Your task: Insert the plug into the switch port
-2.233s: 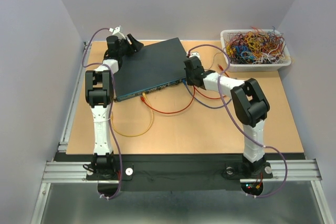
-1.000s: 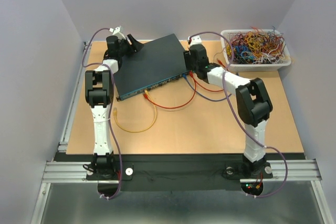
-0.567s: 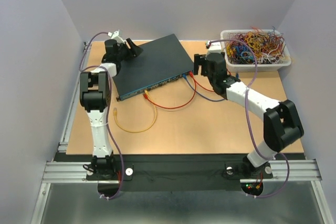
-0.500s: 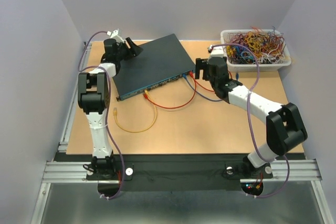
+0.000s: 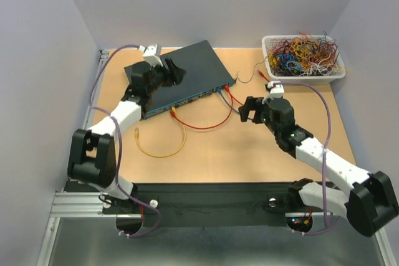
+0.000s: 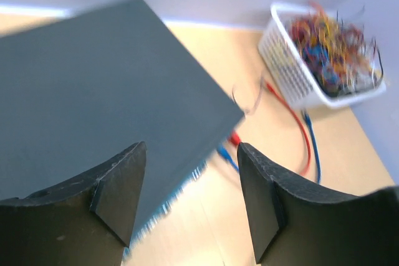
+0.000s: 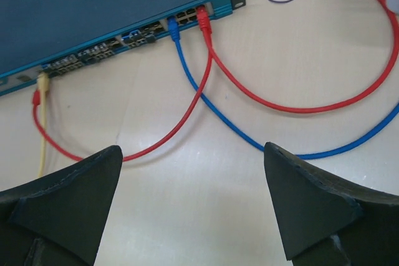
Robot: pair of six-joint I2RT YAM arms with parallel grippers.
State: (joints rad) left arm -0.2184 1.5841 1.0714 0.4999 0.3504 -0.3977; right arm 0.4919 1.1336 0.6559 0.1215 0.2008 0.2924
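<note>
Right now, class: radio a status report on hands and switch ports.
Left hand open, empty, over switch. Right hand open, empty, off the ports. Blue plug, red plug in right-end ports. Loose cables on table in front.

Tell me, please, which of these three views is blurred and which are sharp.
Left wrist: motion-blurred, the teal switch and the white basket are smeared. Right wrist: sharp, the red cable and blue cable read crisply at the switch ports. Top external: sharp, evenly and softly lit, no glare.

Tan table (image 5: 249,154) — teal switch box (image 5: 199,66), white wire basket (image 5: 312,79), loose cables (image 7: 205,35).
</note>
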